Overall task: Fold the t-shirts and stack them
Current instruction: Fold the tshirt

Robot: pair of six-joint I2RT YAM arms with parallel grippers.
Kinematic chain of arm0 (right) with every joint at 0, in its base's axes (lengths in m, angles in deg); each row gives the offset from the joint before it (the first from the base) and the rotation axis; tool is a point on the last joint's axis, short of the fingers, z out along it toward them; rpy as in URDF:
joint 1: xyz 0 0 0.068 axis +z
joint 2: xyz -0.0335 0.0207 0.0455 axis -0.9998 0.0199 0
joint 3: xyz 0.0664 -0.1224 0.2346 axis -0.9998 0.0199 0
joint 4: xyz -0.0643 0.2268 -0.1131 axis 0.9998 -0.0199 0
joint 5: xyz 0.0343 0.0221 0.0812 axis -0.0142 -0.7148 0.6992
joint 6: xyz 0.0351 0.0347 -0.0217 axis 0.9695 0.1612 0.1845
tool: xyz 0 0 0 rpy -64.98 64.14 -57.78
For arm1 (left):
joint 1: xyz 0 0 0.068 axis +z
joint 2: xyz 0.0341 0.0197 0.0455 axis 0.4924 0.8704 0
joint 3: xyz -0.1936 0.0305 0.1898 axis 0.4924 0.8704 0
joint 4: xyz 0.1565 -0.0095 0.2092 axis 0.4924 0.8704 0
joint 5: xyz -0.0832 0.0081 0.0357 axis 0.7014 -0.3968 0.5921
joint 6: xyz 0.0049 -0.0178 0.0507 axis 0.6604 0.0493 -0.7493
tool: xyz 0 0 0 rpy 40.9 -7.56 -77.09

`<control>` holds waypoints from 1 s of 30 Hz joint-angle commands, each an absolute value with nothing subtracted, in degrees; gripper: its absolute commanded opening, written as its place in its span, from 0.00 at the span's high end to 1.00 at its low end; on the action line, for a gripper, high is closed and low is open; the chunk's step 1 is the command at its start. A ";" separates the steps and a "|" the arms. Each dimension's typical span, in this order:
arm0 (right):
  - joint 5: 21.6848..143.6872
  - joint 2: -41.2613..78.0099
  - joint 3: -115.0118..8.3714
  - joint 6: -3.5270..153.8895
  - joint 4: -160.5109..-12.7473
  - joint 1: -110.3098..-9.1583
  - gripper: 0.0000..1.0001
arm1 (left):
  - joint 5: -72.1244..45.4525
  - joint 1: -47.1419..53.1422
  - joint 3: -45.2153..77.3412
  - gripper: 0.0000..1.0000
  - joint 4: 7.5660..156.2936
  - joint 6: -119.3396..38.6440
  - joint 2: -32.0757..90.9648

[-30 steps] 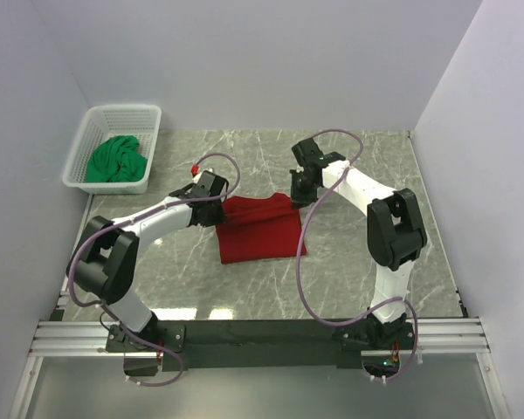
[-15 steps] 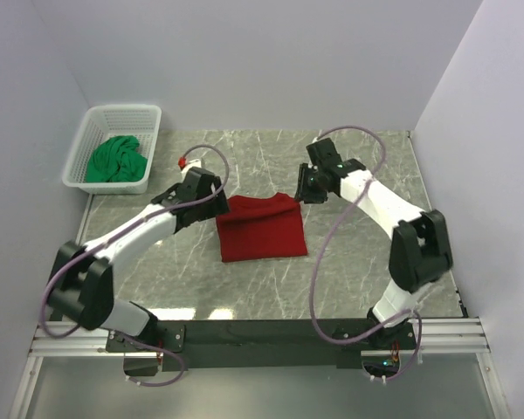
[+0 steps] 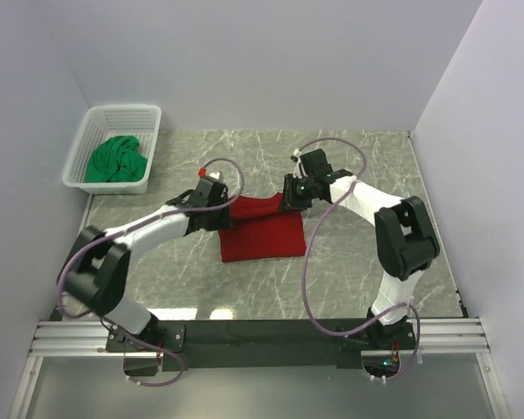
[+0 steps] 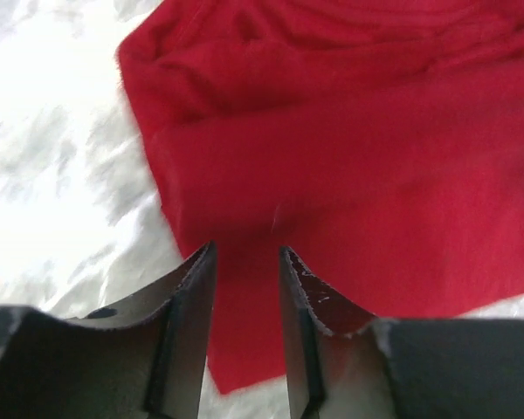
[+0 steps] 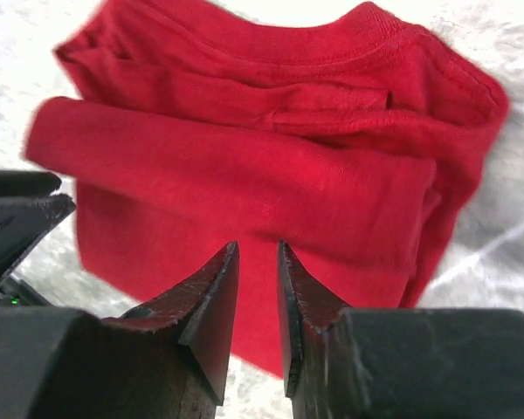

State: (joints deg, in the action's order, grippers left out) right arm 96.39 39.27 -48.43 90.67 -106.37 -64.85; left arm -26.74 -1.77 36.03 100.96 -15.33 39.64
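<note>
Above the folded red t-shirt (image 3: 262, 231) on the table (image 3: 358, 262), left gripper (image 4: 247, 250) and right gripper (image 5: 258, 247) hovered, jaws narrowly parted and empty.

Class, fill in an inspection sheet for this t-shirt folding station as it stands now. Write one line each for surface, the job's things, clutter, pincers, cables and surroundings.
Surface: grey veined table, glossy.
Job's things: red t-shirt folded and lying flat mid-table; green t-shirt crumpled inside the white basket at the far left corner.
Clutter: nothing seen.
Pincers: left pincer over the red t-shirt's left edge, right pincer over its right side; both have jaws slightly apart with nothing between them.
Cables: purple cables loop loosely along each arm.
Surroundings: plain pale walls on three sides.
</note>
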 commanded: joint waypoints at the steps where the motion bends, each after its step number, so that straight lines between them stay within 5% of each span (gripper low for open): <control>1: 98.25 42.49 -52.56 88.06 -103.96 -65.04 0.69 | -23.89 -0.83 28.32 0.61 97.65 -15.98 45.94; 12: 95.00 51.29 -59.16 94.98 -100.72 -71.28 0.69 | -22.57 4.80 10.28 0.52 100.47 -17.74 64.60; 21: 105.68 41.27 -49.68 102.55 -84.30 -72.16 0.61 | -18.88 5.86 18.70 0.25 92.13 -15.90 51.79; 30: 115.12 48.47 -50.28 105.01 -78.05 -69.96 0.58 | -11.49 5.94 29.96 0.41 76.40 -8.69 50.36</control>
State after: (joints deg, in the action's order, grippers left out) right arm 110.90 45.39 -49.65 103.24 -82.90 -70.45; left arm -15.12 6.06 27.98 84.22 -11.70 48.73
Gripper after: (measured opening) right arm 0.416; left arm 0.606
